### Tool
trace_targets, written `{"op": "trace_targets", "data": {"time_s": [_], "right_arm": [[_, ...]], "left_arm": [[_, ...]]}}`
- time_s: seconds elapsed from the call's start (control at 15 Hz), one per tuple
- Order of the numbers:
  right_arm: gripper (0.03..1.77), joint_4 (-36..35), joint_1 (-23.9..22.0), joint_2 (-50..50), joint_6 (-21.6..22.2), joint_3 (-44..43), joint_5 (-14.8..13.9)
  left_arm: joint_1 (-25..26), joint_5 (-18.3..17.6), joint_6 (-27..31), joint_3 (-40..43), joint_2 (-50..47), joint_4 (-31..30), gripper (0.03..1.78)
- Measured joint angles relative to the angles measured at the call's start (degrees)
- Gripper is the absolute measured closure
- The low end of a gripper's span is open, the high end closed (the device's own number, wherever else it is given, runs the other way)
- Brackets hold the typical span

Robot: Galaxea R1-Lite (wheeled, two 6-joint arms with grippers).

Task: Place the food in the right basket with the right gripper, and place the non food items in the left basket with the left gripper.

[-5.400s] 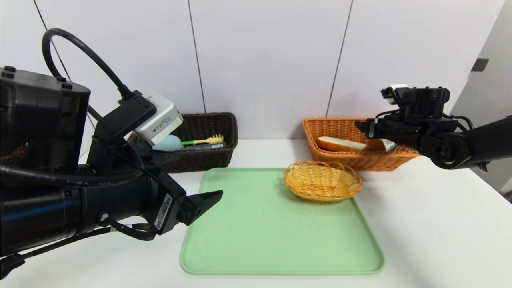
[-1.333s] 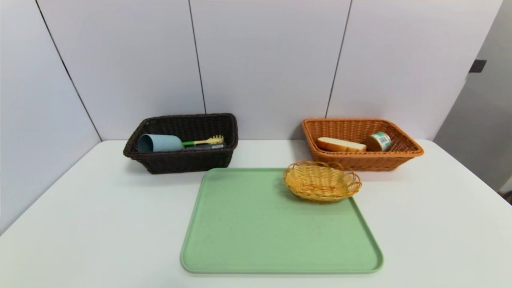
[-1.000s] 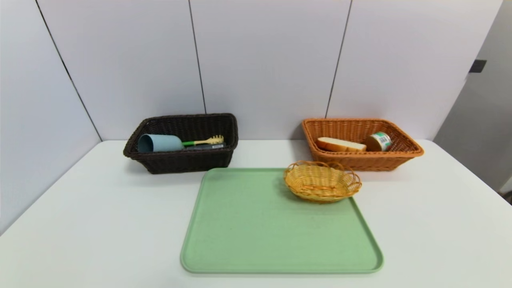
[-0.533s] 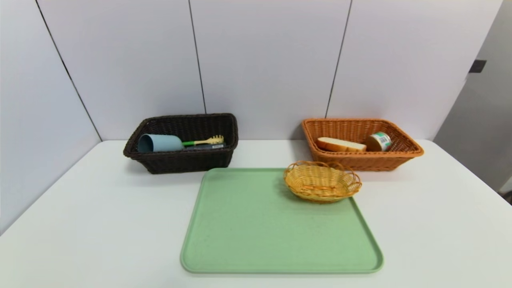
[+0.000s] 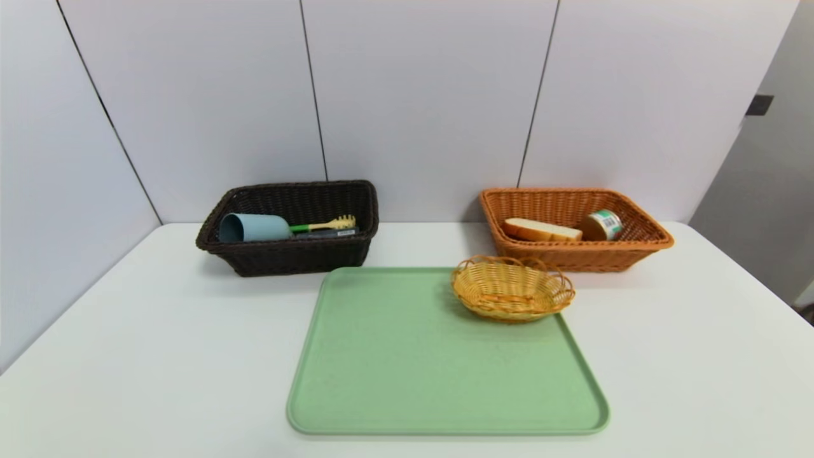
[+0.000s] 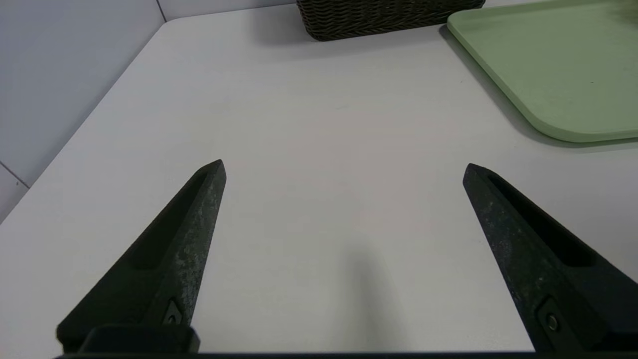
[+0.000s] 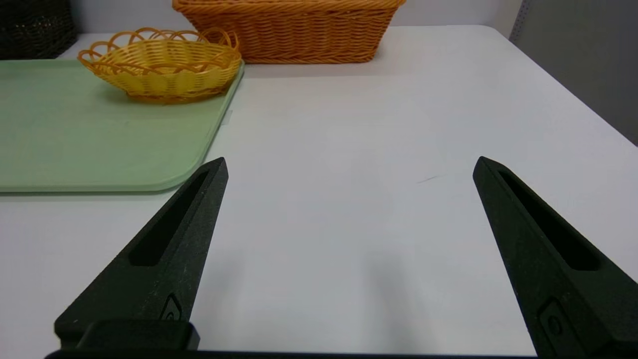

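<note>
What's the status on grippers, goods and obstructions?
Left gripper, right gripper open, holding nothing. Bread in right basket, cup in left. No obstruction seen.

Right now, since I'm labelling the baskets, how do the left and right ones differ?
The left basket is near-black; the right basket is orange-brown. The left basket holds a blue cup; the right basket holds bread. Both are woven and sit behind the tray.
</note>
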Motion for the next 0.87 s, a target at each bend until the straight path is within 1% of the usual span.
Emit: {"op": "trace_targets", "data": {"time_s": [0.87], "right_arm": [[0.11, 0.16, 0.00, 0.00, 0.17, 0.07, -0.30]], "left_arm": [[0.00, 0.05, -0.15, 0.02, 0.00, 0.13, 0.12]]}}
